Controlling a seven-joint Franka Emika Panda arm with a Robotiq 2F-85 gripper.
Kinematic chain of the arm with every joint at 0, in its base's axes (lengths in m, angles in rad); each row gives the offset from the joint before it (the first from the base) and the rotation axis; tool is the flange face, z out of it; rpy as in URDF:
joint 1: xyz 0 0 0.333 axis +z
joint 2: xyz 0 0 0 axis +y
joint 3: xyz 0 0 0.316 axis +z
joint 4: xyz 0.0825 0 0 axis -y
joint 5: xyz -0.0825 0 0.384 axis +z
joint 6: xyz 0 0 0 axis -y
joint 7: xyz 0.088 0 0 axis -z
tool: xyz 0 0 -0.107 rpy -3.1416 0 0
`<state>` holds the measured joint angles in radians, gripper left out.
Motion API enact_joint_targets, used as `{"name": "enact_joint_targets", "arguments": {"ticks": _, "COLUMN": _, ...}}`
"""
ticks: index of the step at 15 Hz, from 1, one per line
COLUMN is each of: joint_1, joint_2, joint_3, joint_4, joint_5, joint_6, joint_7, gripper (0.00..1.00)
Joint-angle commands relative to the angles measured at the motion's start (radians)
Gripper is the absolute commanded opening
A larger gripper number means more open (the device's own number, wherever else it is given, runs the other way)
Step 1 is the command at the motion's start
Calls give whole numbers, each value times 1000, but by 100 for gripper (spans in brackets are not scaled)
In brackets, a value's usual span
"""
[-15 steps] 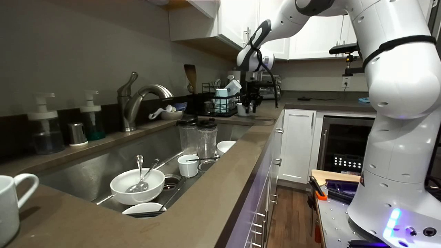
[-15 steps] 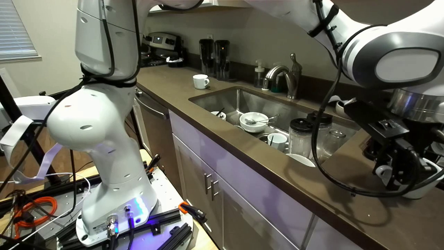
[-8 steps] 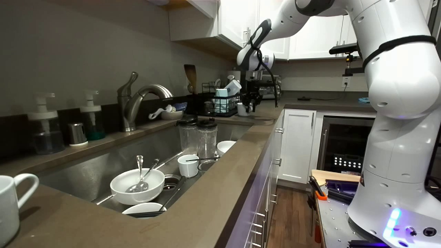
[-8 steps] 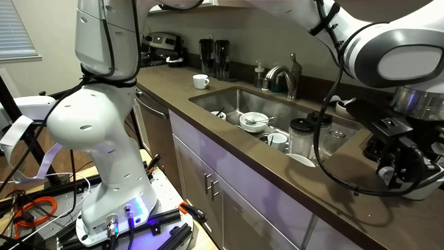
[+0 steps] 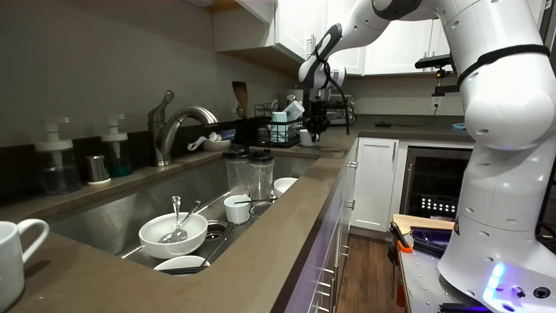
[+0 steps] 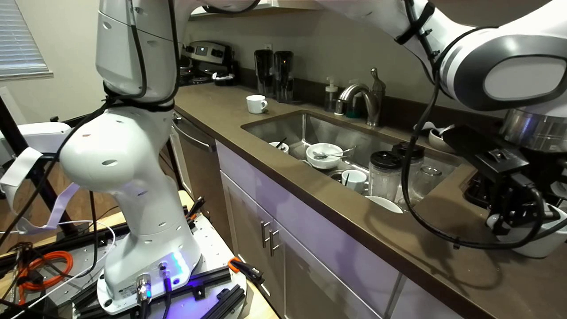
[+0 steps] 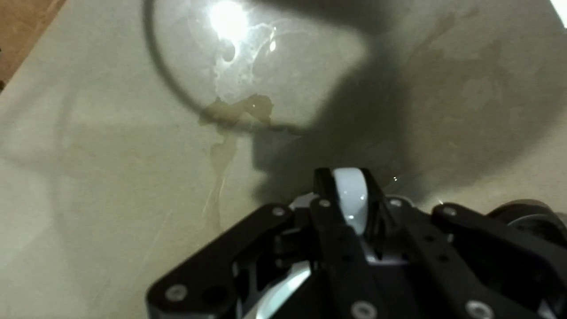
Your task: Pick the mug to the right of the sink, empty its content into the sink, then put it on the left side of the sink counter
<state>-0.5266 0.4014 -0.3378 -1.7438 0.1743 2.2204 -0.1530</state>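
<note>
A white mug [image 5: 306, 138] stands on the sink counter [image 5: 278, 243] beyond the sink's far end, near the dish rack. It also shows at the right edge in an exterior view [image 6: 544, 243], partly hidden by my gripper [image 6: 502, 225]. In the wrist view, my gripper [image 7: 349, 179] has its fingers closed on the white mug handle [image 7: 353, 197]; part of the mug's body [image 7: 283, 294] shows below, behind the fingers. The mug looks upright, at counter level. Its contents are hidden. The steel sink [image 6: 294, 126] holds bowls, cups and jars.
Another white mug [image 5: 11, 261] stands on the counter at the sink's opposite end, also in an exterior view [image 6: 256, 104]. The faucet [image 5: 167, 130] curves over the basin. A black dish rack [image 5: 278, 134] stands beside the held mug. Lidded jars [image 6: 384, 175] rise in the sink.
The gripper's fingers have come together around the mug handle. The gripper has shifted very slightly, and the mug appears nudged a little with it. The rest of the scene is unchanged.
</note>
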Motion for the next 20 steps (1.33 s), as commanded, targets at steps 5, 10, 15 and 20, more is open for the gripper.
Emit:
{"name": "enact_joint_targets", "arguments": {"ticks": 5, "joint_1": -2, "joint_2": -45, "joint_3": -9, "joint_4": -42, "joint_5": -19, "joint_6": -4, "joint_7": -5, "gripper": 4}}
{"name": "enact_joint_targets", "arguments": {"ticks": 10, "joint_1": 1, "joint_2": -88, "joint_3": -21, "joint_4": -85, "joint_5": -32, "joint_6": -19, "joint_7": -8, "gripper": 4}}
{"name": "enact_joint_targets", "arguments": {"ticks": 15, "joint_1": 5, "joint_2": -128, "joint_3": -34, "joint_4": -109, "joint_5": -45, "joint_6": -33, "joint_7": -7, "gripper": 4}}
{"name": "enact_joint_targets", "arguments": {"ticks": 20, "joint_1": 7, "joint_2": -144, "joint_3": -40, "joint_4": -72, "joint_5": -57, "joint_6": -64, "joint_7": -5, "gripper": 4}}
